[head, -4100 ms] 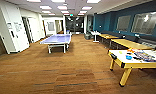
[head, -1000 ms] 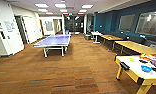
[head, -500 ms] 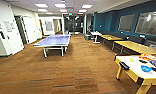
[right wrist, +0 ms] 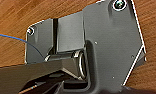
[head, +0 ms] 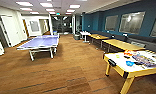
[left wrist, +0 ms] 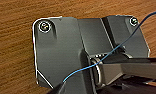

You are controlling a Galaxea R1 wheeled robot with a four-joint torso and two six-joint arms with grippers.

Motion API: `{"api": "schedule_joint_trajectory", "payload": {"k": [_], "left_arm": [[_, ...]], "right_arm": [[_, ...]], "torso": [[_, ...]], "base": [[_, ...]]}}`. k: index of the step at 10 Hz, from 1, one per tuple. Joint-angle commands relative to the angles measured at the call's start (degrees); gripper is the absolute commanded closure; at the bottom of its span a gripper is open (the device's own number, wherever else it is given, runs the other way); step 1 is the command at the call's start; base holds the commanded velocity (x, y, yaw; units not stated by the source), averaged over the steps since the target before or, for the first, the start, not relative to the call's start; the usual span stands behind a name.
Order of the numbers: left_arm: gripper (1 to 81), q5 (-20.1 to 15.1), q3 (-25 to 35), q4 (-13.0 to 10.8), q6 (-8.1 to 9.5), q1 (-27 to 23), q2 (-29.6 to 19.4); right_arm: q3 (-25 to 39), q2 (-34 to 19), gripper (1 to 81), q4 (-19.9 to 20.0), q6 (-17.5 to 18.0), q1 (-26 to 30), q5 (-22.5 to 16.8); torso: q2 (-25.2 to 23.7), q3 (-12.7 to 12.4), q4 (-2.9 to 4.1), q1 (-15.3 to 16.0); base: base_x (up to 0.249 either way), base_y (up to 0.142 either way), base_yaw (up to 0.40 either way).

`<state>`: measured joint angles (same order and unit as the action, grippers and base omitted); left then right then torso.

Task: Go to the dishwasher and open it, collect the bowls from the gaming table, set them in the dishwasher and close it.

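You have the gaming table (head: pixel 124 67) at right, near, white top strewn with colourful game boxes (head: pixel 141 59). A blue table-tennis table (head: pixel 41 42) stands left on brown carpet (head: pixel 69 72). Finger state of either gripper: cannot tell.

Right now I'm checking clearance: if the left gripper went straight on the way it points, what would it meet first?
Probably the robot's own grey bolted plate; the left wrist view shows it between the gripper and the brown wood-grain floor, though depth is unclear.

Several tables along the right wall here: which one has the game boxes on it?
The nearest one, the white-topped table with yellow edge and legs at lower right, strewn with colourful boxes. The plain yellow tables behind it look bare.
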<state>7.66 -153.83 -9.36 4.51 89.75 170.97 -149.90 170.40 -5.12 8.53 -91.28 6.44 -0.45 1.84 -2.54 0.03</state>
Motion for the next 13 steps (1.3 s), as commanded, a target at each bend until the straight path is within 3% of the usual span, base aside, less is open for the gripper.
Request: {"api": "schedule_joint_trajectory", "payload": {"k": [1,13], "left_arm": [[1.0,-2.65,0.11,-1.01,-0.29,-1.98,-0.19],[1.0,-2.91,0.11,-0.48,-0.12,-2.33,-0.45]], "right_arm": [[0.23,-0.03,1.0,-0.15,-0.27,2.54,-2.83],[-1.27,1.37,1.0,-0.24,-1.06,2.64,-3.01]], "torso": [[0.00,0.00,0.00,0.00],[0.00,0.00,0.00,-0.02]], "base": [[0.000,0.000,-0.400],[0.000,0.000,-0.400]]}}
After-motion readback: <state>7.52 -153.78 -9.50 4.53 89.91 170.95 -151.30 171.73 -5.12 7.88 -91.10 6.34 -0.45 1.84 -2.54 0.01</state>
